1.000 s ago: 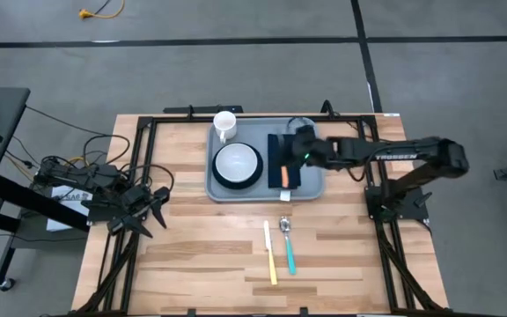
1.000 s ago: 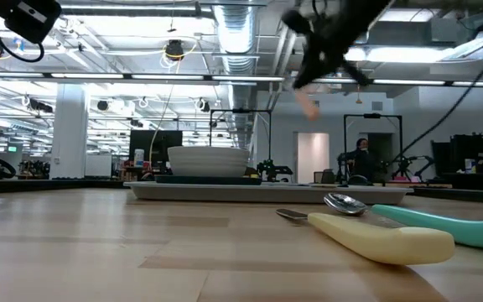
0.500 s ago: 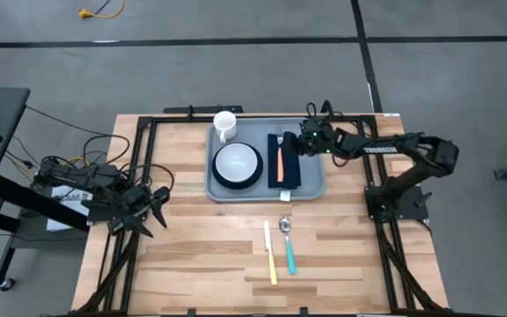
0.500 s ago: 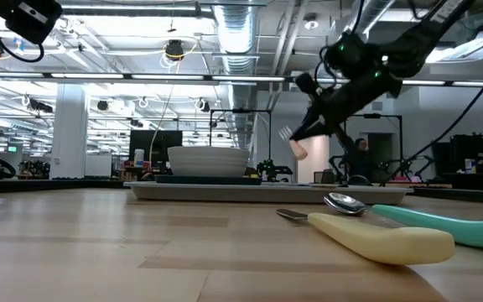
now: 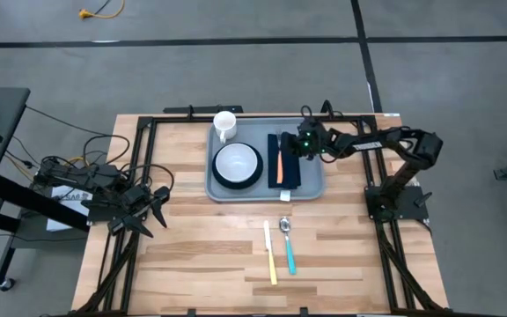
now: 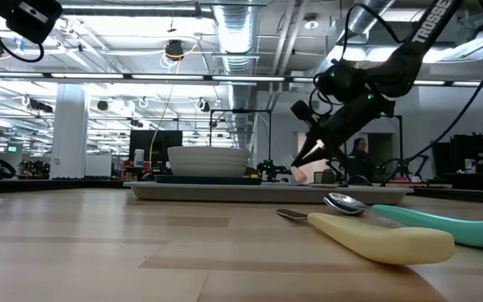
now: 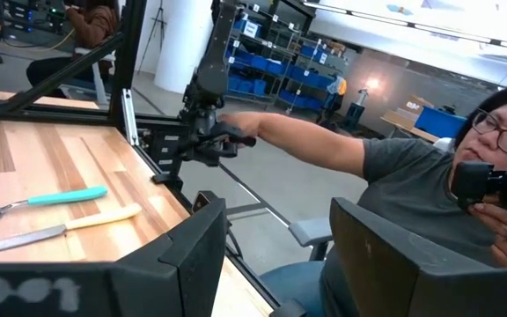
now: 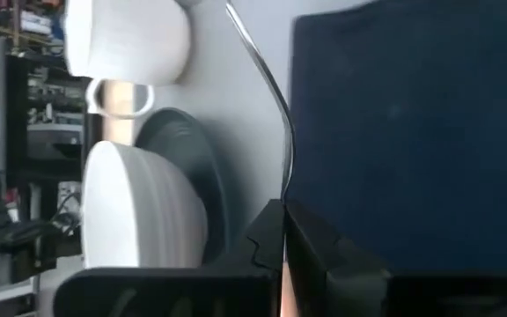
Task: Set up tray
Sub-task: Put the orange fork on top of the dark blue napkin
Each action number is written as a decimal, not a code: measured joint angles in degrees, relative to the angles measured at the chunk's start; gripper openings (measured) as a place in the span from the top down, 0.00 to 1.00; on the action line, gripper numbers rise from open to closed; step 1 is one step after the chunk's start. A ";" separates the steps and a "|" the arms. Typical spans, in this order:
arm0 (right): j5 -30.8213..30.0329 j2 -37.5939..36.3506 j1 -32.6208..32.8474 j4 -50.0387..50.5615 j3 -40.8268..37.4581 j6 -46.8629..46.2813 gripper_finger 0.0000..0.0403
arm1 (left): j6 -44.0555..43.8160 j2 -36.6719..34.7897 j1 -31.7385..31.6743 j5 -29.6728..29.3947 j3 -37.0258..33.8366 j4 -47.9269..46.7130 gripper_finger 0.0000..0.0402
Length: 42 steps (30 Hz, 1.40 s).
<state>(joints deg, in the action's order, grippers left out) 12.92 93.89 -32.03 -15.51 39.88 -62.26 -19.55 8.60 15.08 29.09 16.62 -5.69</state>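
Observation:
The grey-blue tray lies at the table's far middle. On it stand a white bowl on a dark plate and a white mug. A dark blue napkin lies on the tray's right half. My right gripper is low over the napkin's far end, shut on an orange-handled fork. My left gripper waits open at the table's left edge, touching nothing. My right gripper pinches the fork between its two fingers, where the orange handle meets the thin metal stem. The stem reaches on toward the tray's far edge, and the handle points to the near edge, low over the napkin. Whether the handle rests on the napkin I cannot tell.
A yellow-handled knife and a teal-handled spoon lie side by side on the bare wood nearer than the tray. Black frame rails run along the table's left, right and far edges. A seated person shows beyond the table.
My right gripper has come down from high above the tray to just over the napkin, carrying the fork with it. The fork's handle now hangs close over the napkin.

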 joint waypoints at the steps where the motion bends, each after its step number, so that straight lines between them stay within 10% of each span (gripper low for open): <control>1: -0.24 0.44 0.00 0.06 -0.02 -0.37 1.00 | 0.00 0.00 0.00 0.01 0.00 -0.05 0.52; 42: -2.19 2.97 0.04 2.97 0.00 -2.25 1.00 | 0.04 0.00 -0.01 -0.01 0.00 -1.31 0.52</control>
<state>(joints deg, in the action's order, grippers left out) 10.73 96.86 -31.99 -12.53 39.88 -64.51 -19.51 8.60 15.08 29.08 16.62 -7.01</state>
